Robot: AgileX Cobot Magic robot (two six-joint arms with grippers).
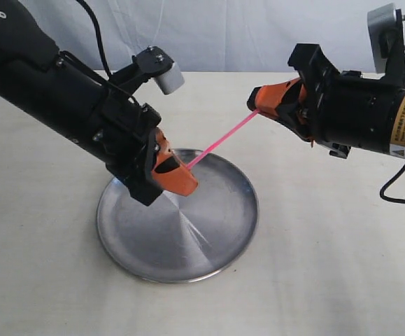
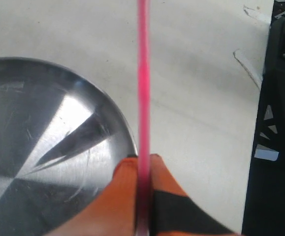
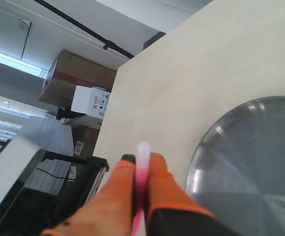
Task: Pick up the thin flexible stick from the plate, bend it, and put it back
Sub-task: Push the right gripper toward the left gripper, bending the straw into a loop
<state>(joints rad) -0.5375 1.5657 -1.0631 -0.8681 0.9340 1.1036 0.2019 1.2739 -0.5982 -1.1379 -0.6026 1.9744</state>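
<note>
A thin pink stick [image 1: 223, 142] runs straight through the air above the round steel plate [image 1: 209, 245], held at both ends. My left gripper [image 1: 187, 171] is shut on its lower end over the plate's far rim; the left wrist view has the stick [image 2: 142, 83] leaving the orange fingers [image 2: 125, 196] beside the plate [image 2: 44, 137]. My right gripper [image 1: 255, 101] is shut on the upper end, higher and to the right. In the right wrist view the stick's pale tip [image 3: 142, 155] pokes out between orange fingers [image 3: 164, 189], with the plate [image 3: 250, 162] to one side.
The plate lies on a pale tabletop [image 1: 328, 245]. In the right wrist view, cardboard boxes [image 3: 78, 83] and a black frame [image 3: 78, 182] stand past the table's edge.
</note>
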